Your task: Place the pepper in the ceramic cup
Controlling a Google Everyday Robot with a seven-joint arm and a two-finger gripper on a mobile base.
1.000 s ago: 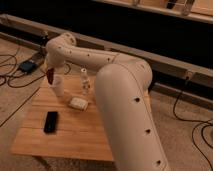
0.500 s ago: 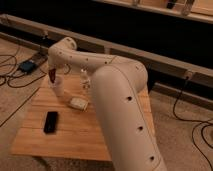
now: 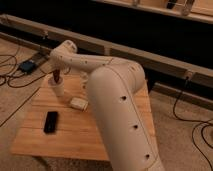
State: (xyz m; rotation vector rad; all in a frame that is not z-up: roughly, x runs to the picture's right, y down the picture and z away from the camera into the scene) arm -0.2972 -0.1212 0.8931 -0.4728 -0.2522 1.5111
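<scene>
The white ceramic cup (image 3: 59,90) stands upright near the far left corner of the wooden table (image 3: 100,132). My gripper (image 3: 56,74) hangs right above the cup's rim at the end of the big white arm (image 3: 107,95). It is shut on the small dark-red pepper (image 3: 56,77), which points down. The pepper's lower tip is at the mouth of the cup.
A black phone (image 3: 50,121) lies flat on the table's left front part. A small pale flat object (image 3: 78,103) lies beside the cup toward the middle. Cables and a blue box (image 3: 27,65) lie on the floor to the left. The arm hides the table's right part.
The gripper with the pepper has moved a little right and down, from beside the cup's left to right over its mouth.
</scene>
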